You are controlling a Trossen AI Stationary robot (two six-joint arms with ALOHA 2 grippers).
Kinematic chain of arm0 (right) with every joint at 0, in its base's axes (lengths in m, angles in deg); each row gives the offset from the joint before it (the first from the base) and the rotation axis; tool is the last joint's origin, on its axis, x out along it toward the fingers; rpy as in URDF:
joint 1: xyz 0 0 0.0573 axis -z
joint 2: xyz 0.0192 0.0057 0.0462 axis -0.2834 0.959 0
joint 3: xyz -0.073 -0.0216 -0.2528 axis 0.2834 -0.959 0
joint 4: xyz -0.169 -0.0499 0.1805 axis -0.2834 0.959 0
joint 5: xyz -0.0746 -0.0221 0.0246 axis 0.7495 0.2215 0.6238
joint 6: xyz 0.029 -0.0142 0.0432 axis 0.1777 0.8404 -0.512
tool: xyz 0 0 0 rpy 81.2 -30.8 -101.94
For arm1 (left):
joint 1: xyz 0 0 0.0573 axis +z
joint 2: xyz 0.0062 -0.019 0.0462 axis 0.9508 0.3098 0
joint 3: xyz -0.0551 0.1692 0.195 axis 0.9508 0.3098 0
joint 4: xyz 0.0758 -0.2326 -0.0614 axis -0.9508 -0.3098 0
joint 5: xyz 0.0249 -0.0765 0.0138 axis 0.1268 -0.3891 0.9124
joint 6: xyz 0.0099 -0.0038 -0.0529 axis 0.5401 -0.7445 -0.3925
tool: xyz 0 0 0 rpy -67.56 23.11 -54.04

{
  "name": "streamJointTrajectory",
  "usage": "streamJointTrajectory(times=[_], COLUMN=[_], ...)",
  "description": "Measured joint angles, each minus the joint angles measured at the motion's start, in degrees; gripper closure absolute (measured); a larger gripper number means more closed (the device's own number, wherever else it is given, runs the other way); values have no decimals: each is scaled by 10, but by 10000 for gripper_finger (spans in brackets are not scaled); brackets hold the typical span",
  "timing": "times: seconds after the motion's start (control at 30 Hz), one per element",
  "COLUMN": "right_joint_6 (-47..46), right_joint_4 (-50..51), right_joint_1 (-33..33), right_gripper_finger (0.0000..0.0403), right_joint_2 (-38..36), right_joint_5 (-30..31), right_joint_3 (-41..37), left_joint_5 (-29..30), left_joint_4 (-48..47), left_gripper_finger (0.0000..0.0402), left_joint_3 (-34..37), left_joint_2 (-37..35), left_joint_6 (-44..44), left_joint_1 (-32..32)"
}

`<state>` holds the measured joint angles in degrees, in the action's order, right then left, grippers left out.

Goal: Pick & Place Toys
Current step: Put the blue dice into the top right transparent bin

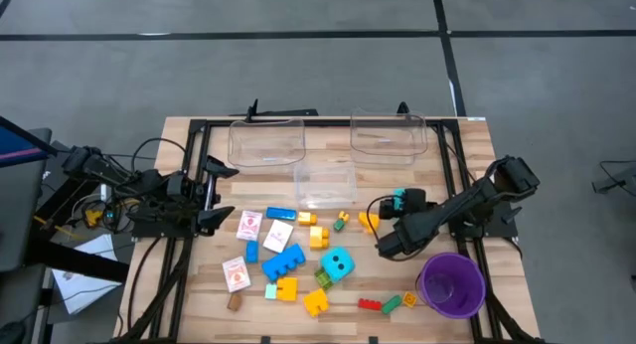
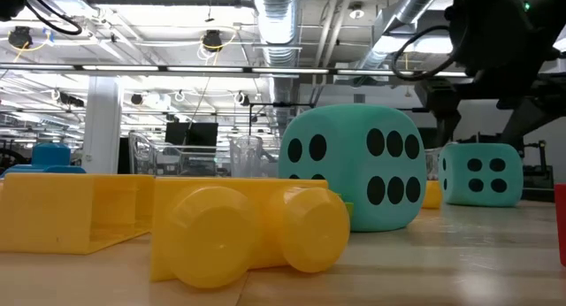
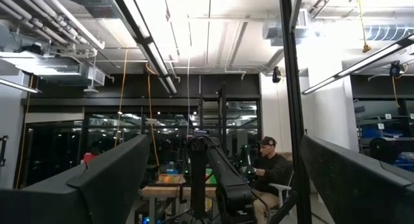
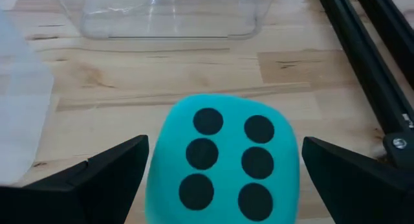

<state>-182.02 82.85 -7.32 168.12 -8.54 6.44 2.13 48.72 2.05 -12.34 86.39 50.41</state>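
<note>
The right gripper (image 1: pixel 395 207) is seen low over the table's right-centre, its fingers (image 4: pixel 97 179) spread wide on either side of a turquoise die (image 4: pixel 223 159) without touching it; nothing is held. In the right wrist view the die's six-dot face is turned up, and it rests on the wooden table (image 4: pixel 162 75) short of a clear plastic bin (image 4: pixel 162 17). A second turquoise die (image 1: pixel 338 263) is noted nearer the table's middle, among scattered building bricks (image 1: pixel 283 261) in blue, yellow, green, orange and red. Three red-and-white card packs (image 1: pixel 249 225) lie on the left part of the spread. A purple cup (image 1: pixel 452 284) stands near the front right corner, just beside the right arm. Three clear bins are set along the far side, and no toy can be made out in any of them. The left gripper (image 1: pixel 217 195) is parked at the table's left edge, raised and pointing at an upward slant out into the room, its fingers (image 3: pixel 103 185) wide apart and empty; a seated person (image 3: pixel 268 169) is visible far off in its view. In the low view a yellow brick (image 2: pixel 248 226) fills the foreground ahead of the nearer die.
</note>
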Motion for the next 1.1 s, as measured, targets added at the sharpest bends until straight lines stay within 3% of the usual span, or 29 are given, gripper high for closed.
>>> streamJointTrajectory(times=[1.1], right_joint_6=[4], right_joint_4=[-42], right_joint_1=[-13], right_gripper_finger=[3], right_joint_2=[-1], right_joint_5=[3], right_joint_3=[-26], left_joint_5=[0], left_joint_4=[-4], left_gripper_finger=[2], left_joint_3=[0], left_joint_2=[0], left_joint_6=[-15], left_joint_1=[0])
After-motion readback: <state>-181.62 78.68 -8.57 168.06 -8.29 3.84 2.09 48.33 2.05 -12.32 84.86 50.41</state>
